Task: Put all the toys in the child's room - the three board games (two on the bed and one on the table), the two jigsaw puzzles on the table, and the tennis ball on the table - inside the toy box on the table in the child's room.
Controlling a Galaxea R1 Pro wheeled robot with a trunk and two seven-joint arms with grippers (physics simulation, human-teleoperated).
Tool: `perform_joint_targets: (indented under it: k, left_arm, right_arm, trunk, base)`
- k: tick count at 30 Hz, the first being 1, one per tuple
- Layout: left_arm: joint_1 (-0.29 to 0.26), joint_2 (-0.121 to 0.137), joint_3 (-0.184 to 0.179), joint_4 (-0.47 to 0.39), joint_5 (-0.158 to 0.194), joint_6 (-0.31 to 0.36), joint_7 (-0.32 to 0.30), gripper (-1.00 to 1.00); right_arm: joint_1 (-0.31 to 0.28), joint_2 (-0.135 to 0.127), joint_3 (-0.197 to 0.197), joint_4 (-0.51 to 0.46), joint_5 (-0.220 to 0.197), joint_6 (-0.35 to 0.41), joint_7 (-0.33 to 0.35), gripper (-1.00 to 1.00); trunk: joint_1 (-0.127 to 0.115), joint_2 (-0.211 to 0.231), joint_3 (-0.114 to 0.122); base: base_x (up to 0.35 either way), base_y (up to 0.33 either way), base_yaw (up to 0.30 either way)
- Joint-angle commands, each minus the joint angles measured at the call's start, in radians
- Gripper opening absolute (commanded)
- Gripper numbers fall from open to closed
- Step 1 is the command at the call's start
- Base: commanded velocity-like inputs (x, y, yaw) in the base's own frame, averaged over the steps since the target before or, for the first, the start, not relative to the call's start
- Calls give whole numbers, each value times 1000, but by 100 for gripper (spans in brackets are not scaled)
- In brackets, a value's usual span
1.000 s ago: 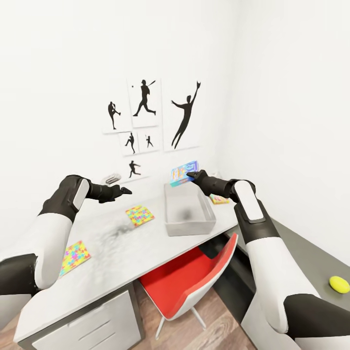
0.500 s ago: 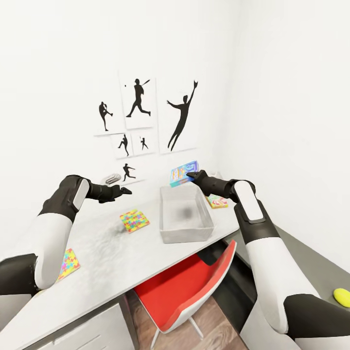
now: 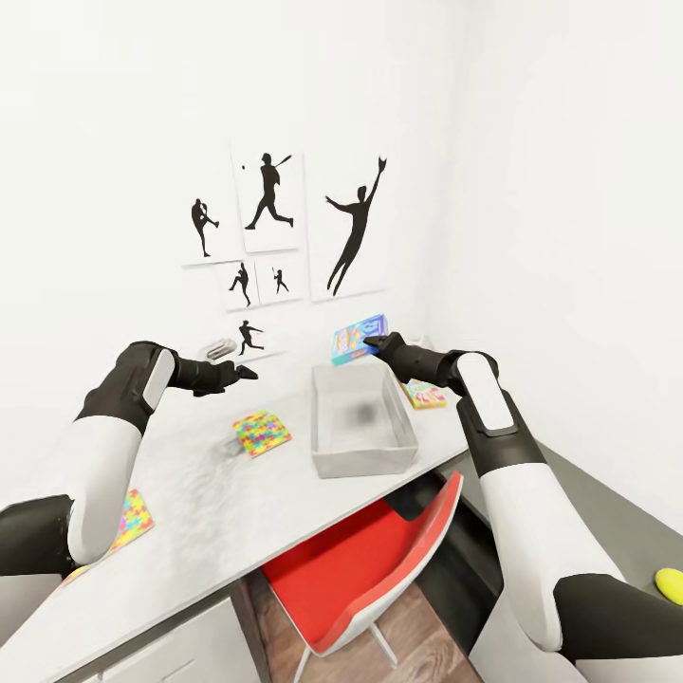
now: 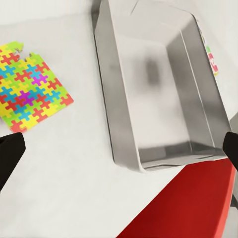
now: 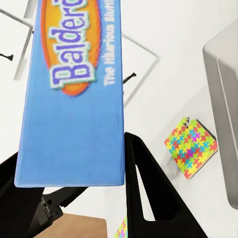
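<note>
My right gripper is shut on a blue board game, held up above the far end of the grey toy box. The right wrist view shows the blue box pinched between the black fingers. My left gripper hovers open over the white table, left of the bin. One jigsaw puzzle lies left of the bin, another near my left arm. A white-green board game lies on the table behind my right forearm. The tennis ball rests at the lower right.
A red chair is tucked under the table in front of the bin. Black sports silhouettes hang on the white wall behind. The room corner closes in right of the bin. White drawers show at the lower left.
The whole view has shifted: the table's things slid left and the ball slid toward the lower right edge. Both arms keep their pose, and the right gripper still holds the blue game.
</note>
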Motion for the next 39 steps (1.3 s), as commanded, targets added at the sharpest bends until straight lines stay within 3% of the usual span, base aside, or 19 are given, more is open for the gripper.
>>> perform_joint_targets:
  k: [1, 29, 39]
  left_arm:
    - [-1, 0, 2, 0, 7, 7, 3, 100]
    - [-1, 0, 2, 0, 9, 6, 5, 100]
    - [-1, 0, 3, 0, 8, 5, 5, 100]
  right_arm:
    - [-1, 0, 0, -1, -11, 2, -10, -100]
    - [-1, 10, 9, 0, -5, 1, -12, -100]
    - [-3, 14, 11, 44, -11, 6, -12, -100]
  trunk:
    - [1, -2, -2]
    - [1, -2, -2]
    - [1, -2, -2]
  base:
    - [127, 0, 0]
    - [104, -61, 0]
    - [5, -4, 0]
